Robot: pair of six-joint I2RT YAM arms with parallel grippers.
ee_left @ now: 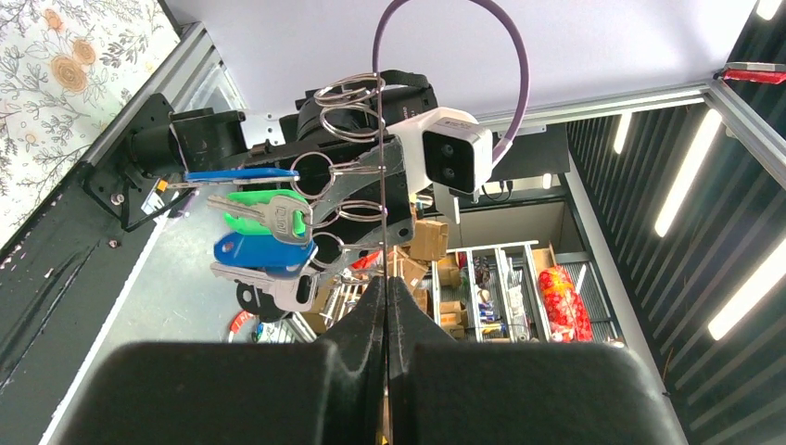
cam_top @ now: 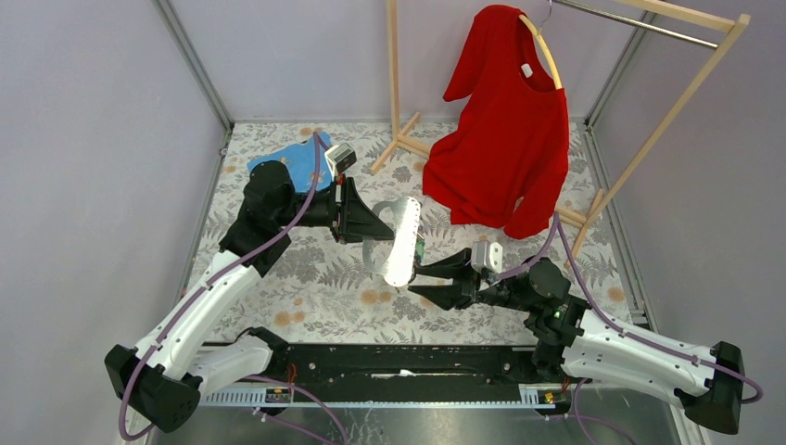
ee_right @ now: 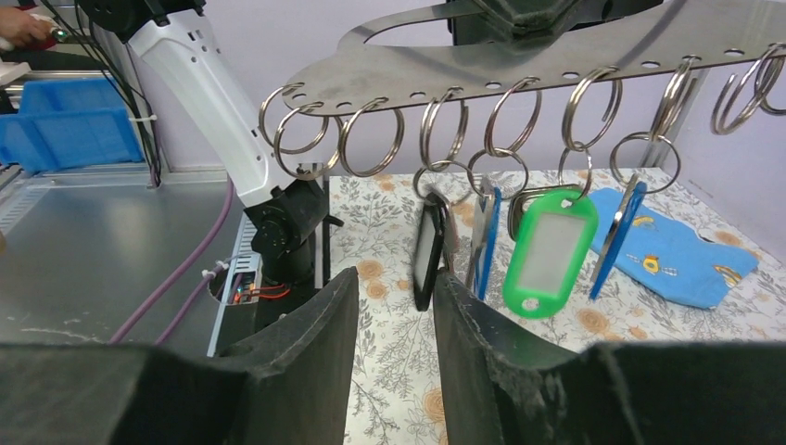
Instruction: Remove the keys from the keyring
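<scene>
The keys [ee_right: 487, 236] hang on the keyrings [ee_right: 505, 116] under a metal plate [ee_right: 399, 56] at the top of the right wrist view. The left end effector [ee_left: 385, 289] is clenched on this plate. The right end effector [ee_right: 394, 287], half parted and empty, faces the dark key [ee_right: 426, 250], probably not touching it. The step seems to be the approach; next it must pinch one key and work it off.

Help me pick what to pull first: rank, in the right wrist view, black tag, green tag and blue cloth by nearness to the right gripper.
From the right gripper:
1. Black tag, just beyond its jaws.
2. Green tag, hanging to the right.
3. Blue cloth, on the table, far right.
</scene>
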